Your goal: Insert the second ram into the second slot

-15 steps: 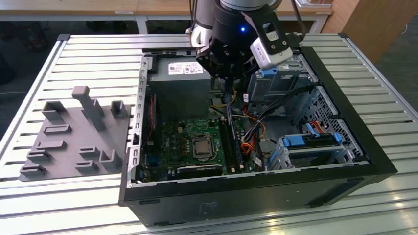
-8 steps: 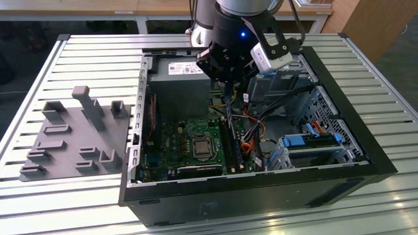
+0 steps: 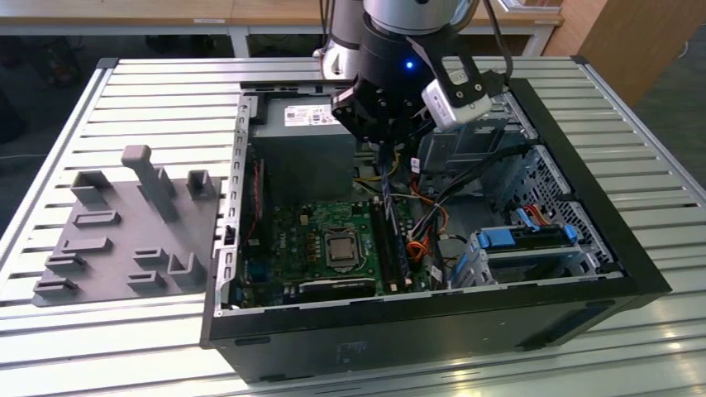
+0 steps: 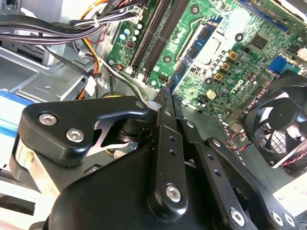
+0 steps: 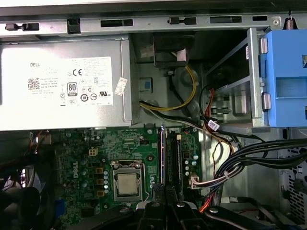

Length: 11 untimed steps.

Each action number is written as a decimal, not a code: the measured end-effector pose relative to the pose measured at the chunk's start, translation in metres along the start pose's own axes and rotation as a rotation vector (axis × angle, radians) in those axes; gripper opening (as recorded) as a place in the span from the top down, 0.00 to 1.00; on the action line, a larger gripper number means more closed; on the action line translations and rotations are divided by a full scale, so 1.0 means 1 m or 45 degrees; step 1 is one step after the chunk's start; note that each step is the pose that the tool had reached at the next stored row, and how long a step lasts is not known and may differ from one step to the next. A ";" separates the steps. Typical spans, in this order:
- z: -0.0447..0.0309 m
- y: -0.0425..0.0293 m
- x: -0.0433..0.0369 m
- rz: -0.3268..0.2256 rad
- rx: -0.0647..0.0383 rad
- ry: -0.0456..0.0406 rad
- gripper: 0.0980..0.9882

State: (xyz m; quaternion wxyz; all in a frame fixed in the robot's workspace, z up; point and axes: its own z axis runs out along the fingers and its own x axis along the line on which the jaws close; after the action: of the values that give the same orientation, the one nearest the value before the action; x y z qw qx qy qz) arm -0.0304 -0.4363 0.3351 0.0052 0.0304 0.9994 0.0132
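Pinching the second ram (image 5: pixel 163 158) edge-on, the gripper (image 5: pixel 165 205) has its two fingers (image 4: pixel 165 139) pressed nearly together, with the thin blue stick between their tips. The stick runs straight out from the fingertips over the green motherboard (image 5: pixel 96 148) and lies along the black slots (image 4: pixel 156 33), just beside the processor socket (image 5: pixel 127 182) and between it and the cable bundle (image 5: pixel 240 163). Cannot tell if its lower edge touches a slot. Counts: one ram, two long black slot strips in the second wrist view, one socket, one grey power supply (image 5: pixel 62 86), one fan (image 4: pixel 283 129), one blue drive clip (image 5: pixel 288 76), one open computer case (image 3: pixel 441 322), and one grey holder plate (image 3: pixel 132 240) on the slatted table (image 3: pixel 331 83), right beside the case.
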 end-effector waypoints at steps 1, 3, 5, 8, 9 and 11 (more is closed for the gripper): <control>0.0007 0.0000 0.0000 0.000 0.000 0.000 0.97; 0.0021 -0.0002 0.0000 0.000 0.000 0.000 0.97; 0.0030 -0.0009 0.0000 0.000 0.000 0.000 0.97; 0.0046 -0.0020 -0.0001 0.000 0.000 0.000 0.97; 0.0052 -0.0024 -0.0001 0.000 0.000 0.000 0.97; 0.0063 -0.0031 -0.0001 0.000 0.000 0.000 0.97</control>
State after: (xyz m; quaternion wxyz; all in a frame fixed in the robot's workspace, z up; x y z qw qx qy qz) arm -0.0304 -0.4393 0.3287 0.0052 0.0304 0.9994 0.0132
